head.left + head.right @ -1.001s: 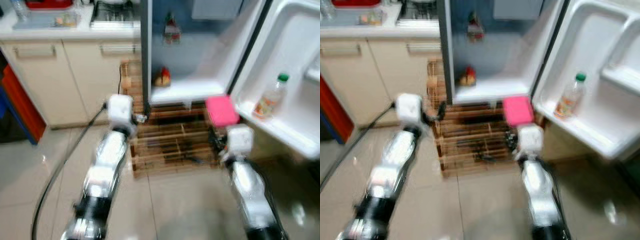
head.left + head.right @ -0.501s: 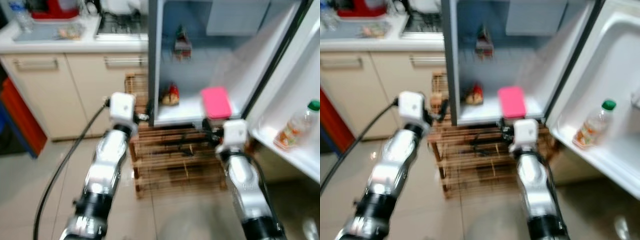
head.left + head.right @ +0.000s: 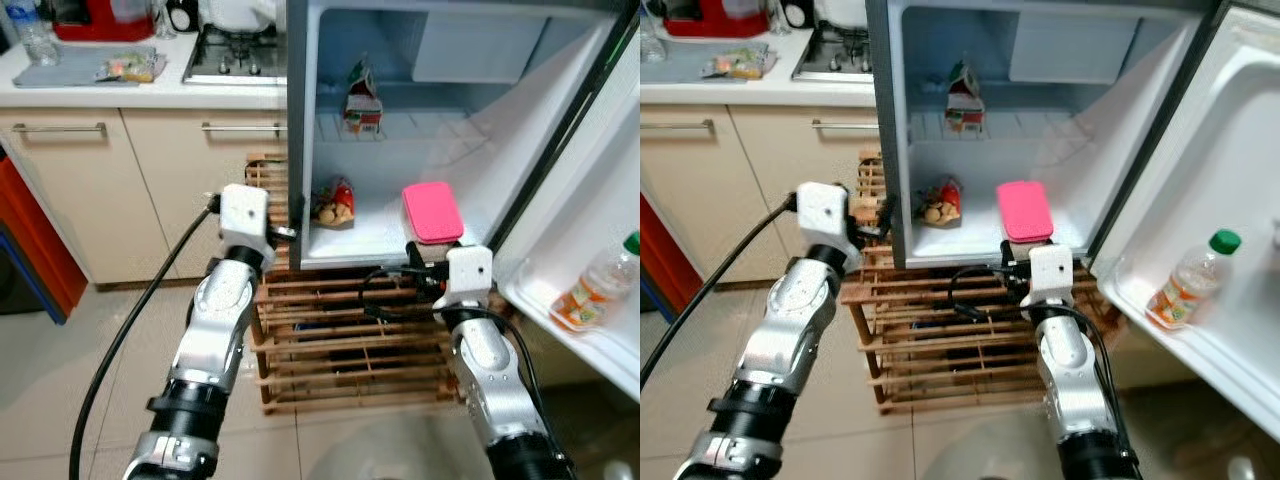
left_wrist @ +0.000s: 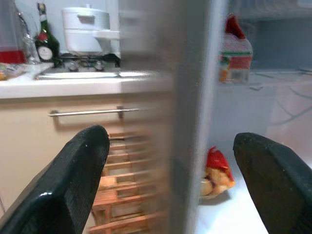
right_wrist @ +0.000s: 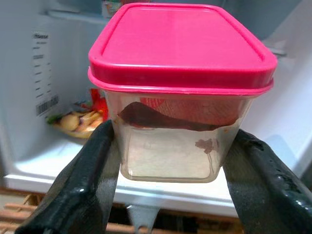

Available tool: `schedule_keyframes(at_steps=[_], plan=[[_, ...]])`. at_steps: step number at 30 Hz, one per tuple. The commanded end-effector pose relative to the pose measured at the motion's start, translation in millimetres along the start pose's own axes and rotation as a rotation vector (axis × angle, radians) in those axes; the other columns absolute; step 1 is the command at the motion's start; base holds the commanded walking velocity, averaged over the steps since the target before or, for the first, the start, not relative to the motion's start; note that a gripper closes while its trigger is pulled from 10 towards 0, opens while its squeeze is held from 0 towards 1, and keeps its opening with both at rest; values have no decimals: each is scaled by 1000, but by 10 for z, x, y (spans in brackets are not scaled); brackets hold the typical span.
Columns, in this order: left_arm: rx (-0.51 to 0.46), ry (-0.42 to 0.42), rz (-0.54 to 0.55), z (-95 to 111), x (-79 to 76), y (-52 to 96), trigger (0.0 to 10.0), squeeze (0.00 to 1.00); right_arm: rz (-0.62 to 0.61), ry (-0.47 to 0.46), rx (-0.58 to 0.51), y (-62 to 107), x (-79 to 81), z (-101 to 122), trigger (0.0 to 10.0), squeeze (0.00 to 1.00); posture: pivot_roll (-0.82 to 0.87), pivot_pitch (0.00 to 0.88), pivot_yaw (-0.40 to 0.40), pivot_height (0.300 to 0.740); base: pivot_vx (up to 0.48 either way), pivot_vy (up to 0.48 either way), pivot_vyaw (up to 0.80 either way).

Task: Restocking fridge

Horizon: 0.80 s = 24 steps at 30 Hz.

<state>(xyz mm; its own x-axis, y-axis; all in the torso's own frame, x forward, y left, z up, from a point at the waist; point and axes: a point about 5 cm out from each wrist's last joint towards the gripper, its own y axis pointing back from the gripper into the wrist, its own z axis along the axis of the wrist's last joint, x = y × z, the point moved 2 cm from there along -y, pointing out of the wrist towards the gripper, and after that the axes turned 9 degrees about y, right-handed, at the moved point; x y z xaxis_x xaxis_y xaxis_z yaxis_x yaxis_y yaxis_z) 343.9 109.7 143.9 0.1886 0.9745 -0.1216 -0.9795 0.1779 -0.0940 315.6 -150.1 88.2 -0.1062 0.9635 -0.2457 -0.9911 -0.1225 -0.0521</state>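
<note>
Right claw (image 5: 168, 161) grips a clear box (image 5: 175, 141) with a pink lid (image 3: 432, 211), one black finger (image 5: 92, 180) pressed on each side wall. Box sits at the front lip of the fridge (image 3: 300, 130) bottom shelf (image 3: 370, 238); whether its base touches the shelf, cannot tell. Open shelf room lies beyond and to the left of the claw as far as a red snack bag (image 3: 337, 203); a small carton (image 3: 362, 100) stands on the wire shelf above, well clear of the lid. To the claw's right, the open door (image 3: 1230, 200), with a green-capped bottle (image 3: 1185, 283) standing upright in its lower bin. Below the claw, a wooden rack (image 3: 350, 335) under the fridge. Left claw (image 4: 170, 165) open wide, fingers (image 4: 78, 170) straddling the fridge's left wall edge, close to it; counter (image 3: 130, 85) with a stove (image 3: 232, 55) further left. Against a second ago: the view has swung up and steadied, and the box, then seen against the rack, is now seen against the shelf, at about the same height as before.
</note>
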Motion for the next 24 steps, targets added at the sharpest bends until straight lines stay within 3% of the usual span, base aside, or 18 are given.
schedule_keyframes(at_steps=[1,5,12,16,21,24], plan=[[2,2,-24,-2,-108,-7,10000,0,-15,16,-1,1,-82,-1,0,0,-114,0,-28,740,352,-322,0],[-3,-1,3,-2,-78,-4,10000,0,-8,15,-1,-5,-71,1,0,0,-110,0,-32,740,189,-146,0],[-37,-21,-54,58,-151,18,10000,0,5,16,4,-4,-57,-12,0,0,-105,0,-39,740,0,0,0],[-20,-95,-49,37,-150,0,10000,0,9,10,13,-31,-31,-22,0,0,-96,0,-38,740,0,0,0],[73,-197,-178,-86,-224,9,10000,0,-5,-18,76,-263,82,-54,0,0,-62,0,-34,740,0,0,0],[148,-194,-267,-188,-243,79,10000,0,14,-20,96,-430,197,6,0,0,-45,0,-38,740,0,0,0]])
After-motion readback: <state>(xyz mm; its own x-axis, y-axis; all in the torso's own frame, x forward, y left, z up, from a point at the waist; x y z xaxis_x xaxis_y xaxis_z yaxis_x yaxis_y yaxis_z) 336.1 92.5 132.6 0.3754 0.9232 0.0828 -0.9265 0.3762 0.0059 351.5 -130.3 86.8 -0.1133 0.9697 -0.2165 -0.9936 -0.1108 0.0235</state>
